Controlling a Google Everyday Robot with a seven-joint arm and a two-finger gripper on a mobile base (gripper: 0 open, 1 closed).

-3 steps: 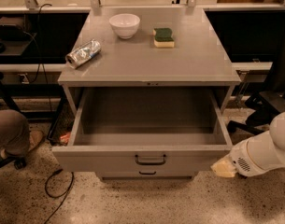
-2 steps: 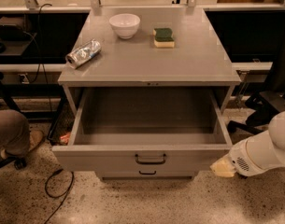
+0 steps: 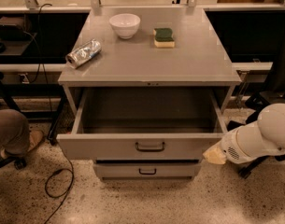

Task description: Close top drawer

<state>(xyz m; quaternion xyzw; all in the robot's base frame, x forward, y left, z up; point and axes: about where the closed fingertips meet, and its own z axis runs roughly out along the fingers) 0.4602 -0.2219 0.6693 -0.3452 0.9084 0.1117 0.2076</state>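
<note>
Camera view: grey top drawer (image 3: 179,147) wide open; gripper (image 3: 216,155) beside right corner, state unclear.

Gripper (image 3: 216,155) right of top drawer (image 3: 104,147), bowl (image 3: 124,25) left of sponge (image 3: 164,37)

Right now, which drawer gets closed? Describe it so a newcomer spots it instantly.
Find the grey cabinet with a white bowl and sponge on top. The top drawer sits directly under that surface, pulled out, with a dark loop handle at its centre; the pincer is beside its front right corner. Unlike the shorter-fronted drawer below, which is shut, it stands open and looks empty.
</note>
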